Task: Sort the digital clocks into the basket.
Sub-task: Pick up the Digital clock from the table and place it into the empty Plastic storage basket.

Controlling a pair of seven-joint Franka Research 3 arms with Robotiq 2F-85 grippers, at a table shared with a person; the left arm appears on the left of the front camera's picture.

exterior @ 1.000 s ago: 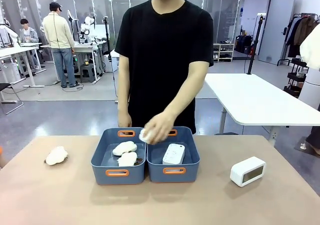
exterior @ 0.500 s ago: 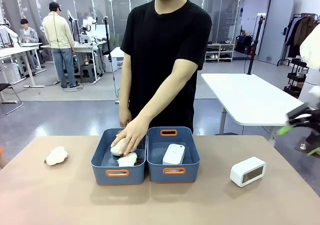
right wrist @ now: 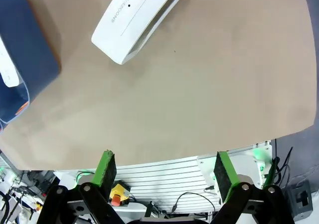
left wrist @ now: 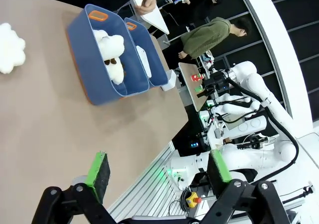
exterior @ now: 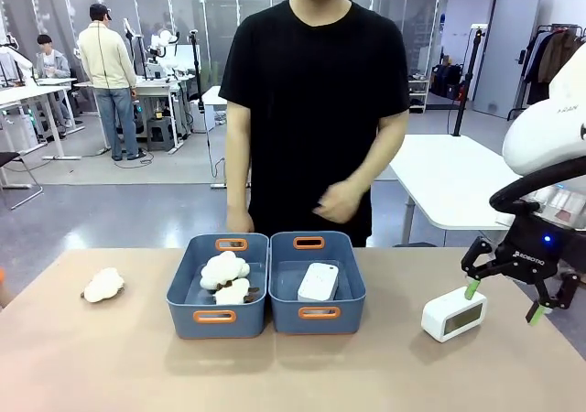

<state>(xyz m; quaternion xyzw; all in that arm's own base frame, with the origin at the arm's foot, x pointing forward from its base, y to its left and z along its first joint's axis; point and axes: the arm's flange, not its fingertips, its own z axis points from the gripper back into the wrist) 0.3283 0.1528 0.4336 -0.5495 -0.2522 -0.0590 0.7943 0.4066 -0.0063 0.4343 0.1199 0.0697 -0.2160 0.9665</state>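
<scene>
Front view: plush pile (exterior: 225,277) in L bin (exterior: 186,313), beside basket (exterior: 352,309).

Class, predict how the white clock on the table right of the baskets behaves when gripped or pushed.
The clock looks like a rigid plastic block, probably stiff and light. Its smooth rounded shell may slip when gripped. Standing upright, it might tip if pushed high.

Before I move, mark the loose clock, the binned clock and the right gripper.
loose clock (exterior: 453,314), front view, display face.
binned clock (exterior: 318,282), front view, middle of its face.
right gripper (exterior: 503,302), front view, midway between its fingertips.
</scene>
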